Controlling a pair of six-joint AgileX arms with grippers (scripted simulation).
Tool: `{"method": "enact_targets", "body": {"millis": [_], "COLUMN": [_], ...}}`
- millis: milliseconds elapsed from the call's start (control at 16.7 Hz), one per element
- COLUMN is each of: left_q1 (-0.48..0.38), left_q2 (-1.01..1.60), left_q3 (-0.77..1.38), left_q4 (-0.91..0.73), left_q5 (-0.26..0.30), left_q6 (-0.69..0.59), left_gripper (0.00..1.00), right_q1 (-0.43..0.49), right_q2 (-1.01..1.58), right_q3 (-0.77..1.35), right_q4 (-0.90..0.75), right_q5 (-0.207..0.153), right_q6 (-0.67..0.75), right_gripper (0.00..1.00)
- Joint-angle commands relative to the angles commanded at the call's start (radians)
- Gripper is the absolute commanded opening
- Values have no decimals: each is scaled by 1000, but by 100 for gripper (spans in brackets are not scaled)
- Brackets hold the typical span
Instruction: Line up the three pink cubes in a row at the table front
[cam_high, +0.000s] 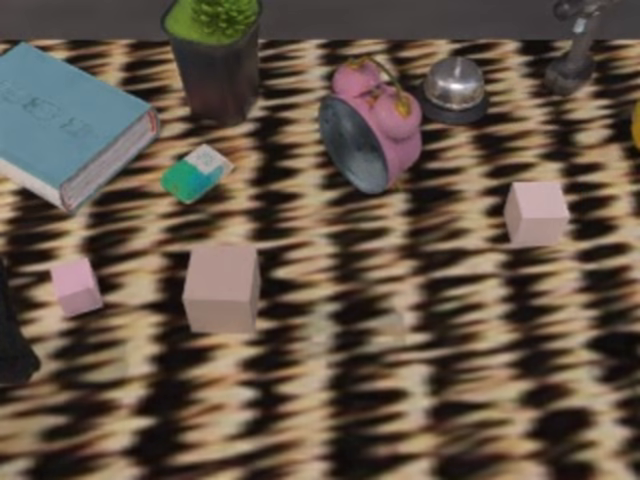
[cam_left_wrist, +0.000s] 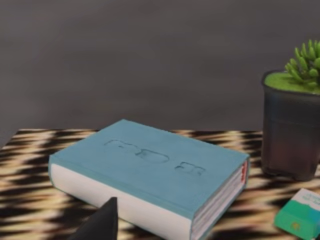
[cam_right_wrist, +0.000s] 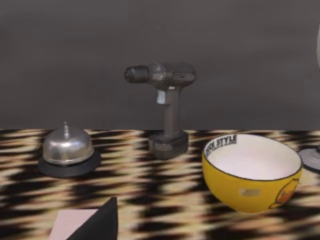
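Three pink cubes rest on the zebra-streaked table (cam_high: 400, 400). The small brighter pink cube (cam_high: 75, 286) lies near the left edge. Just to its right is the large dusty brownish-pink cube (cam_high: 222, 288). Far to the right, the medium pale pink cube (cam_high: 536, 213) stands alone; the right wrist view shows this cube (cam_right_wrist: 70, 224) close beside one dark finger (cam_right_wrist: 102, 222). My left arm (cam_high: 12, 340) sits at the left edge, near the small cube. One of its fingers (cam_left_wrist: 104, 224) shows with nothing against it. Both grippers are open and empty. My right arm is outside the top view.
Along the back are a teal book (cam_high: 65, 120), a potted plant (cam_high: 215, 55), a teal-and-white block (cam_high: 196, 172), a tipped pink alarm clock (cam_high: 372, 125), a silver bell (cam_high: 455, 88), a drill (cam_high: 575, 50) and a yellow bowl (cam_right_wrist: 252, 172).
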Motion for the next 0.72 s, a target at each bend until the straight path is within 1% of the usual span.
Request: {"method": "enact_targets", "body": {"millis": [180, 300, 480, 720], "left_q1": [-1, -4, -11, -23], "left_q2": [10, 62, 220, 576], "left_q3": [10, 60, 196, 448], "left_q4": [-7, -43, -142, -332], "left_q5": [0, 1, 1, -1], "left_q6": [8, 47, 153, 354], "left_gripper": [100, 100, 100, 100], "right_q1": [0, 0, 0, 0], "right_q2": [0, 0, 0, 0], "right_q3": [0, 0, 0, 0], "right_q4": [0, 0, 0, 0], "right_q5": [0, 0, 0, 0], "right_q6": [0, 0, 0, 0], "right_gripper": [100, 100, 100, 100]}}
